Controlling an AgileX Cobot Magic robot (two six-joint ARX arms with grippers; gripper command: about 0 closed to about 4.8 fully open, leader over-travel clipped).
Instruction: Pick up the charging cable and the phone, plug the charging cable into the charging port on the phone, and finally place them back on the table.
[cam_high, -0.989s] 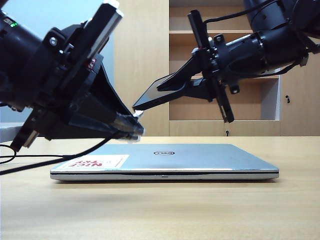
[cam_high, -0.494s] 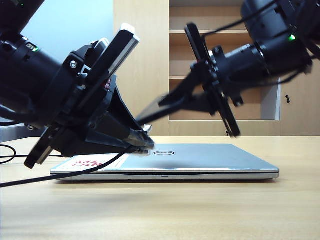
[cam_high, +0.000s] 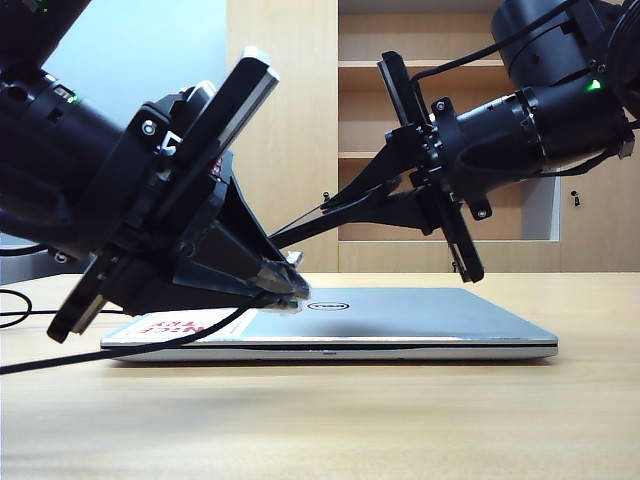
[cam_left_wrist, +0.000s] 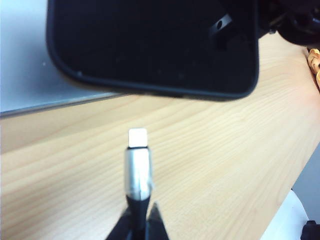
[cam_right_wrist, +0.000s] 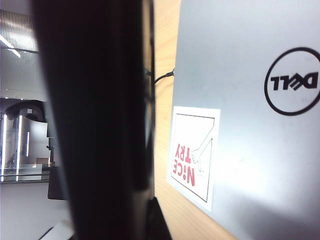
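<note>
Phone and charging cable, mid-air, not yet joined; entries run from biggest to smallest.

1. Table: beige wood grain, bare in front.
2. Laptop: silver, lid shut, flat on the table; sticker on the lid.
3. My left gripper: at 9 o'clock in the exterior view, jaws pressed on the cable just behind its plug. Over the last second it has dropped and moved right, so its tips now hang just over the laptop's near-left lid.
4. My right gripper: at 2 o'clock, jaws clamped on the phone's far end.
5. Phone: a second ago its dark face showed; now it reads as a thin edge slanting down toward 8 o'clock, so it has rolled. In the left wrist view its bottom edge sits at 12 o'clock.
6. Plug tip: silver-white, aimed at that edge, gap remaining. The port itself I probably cannot resolve.

Meaning: alignment nearly done; insertion outstanding.
</note>
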